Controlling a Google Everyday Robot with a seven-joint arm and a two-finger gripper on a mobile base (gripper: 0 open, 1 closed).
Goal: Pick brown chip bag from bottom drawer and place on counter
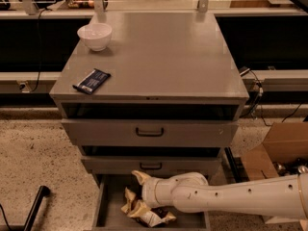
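Note:
The brown chip bag lies crumpled in the open bottom drawer, cream-yellow with a dark panel. One of my gripper's tan fingers sticks up near the middle drawer's front. My white arm reaches in from the right, low over the drawer. My gripper is at the bag, right against its upper part, and its two open fingers show past the wrist. The counter is the grey top of the cabinet above.
A white bowl stands at the counter's back left. A dark blue bar wrapper lies near its front left edge. Two upper drawers are partly open. A cardboard box sits on the floor at the right.

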